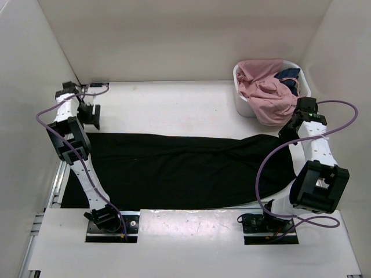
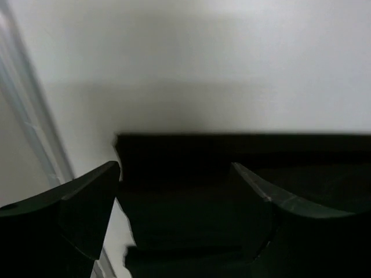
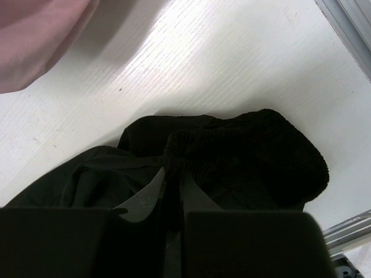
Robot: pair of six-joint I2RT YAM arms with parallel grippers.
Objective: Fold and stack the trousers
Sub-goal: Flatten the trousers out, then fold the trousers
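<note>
trousers [image 1: 185, 171] spread flat on worktop [image 1: 174, 107] | right tool [image 3: 173, 174] clenched on their ribbed waistband end, likely to lift for folding | left tool [image 2: 175, 169] released, poised over their far-left corner

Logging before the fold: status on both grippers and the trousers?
Left gripper open, over trousers far-left corner. Right gripper shut on trousers' bunched right end. Trousers spread across table. Basket close behind right wrist.

The black trousers [image 1: 185, 171] lie spread out flat. Just beyond their right end stands a white basket [image 1: 242, 99], with a pink garment [image 1: 266, 95] inside.
</note>
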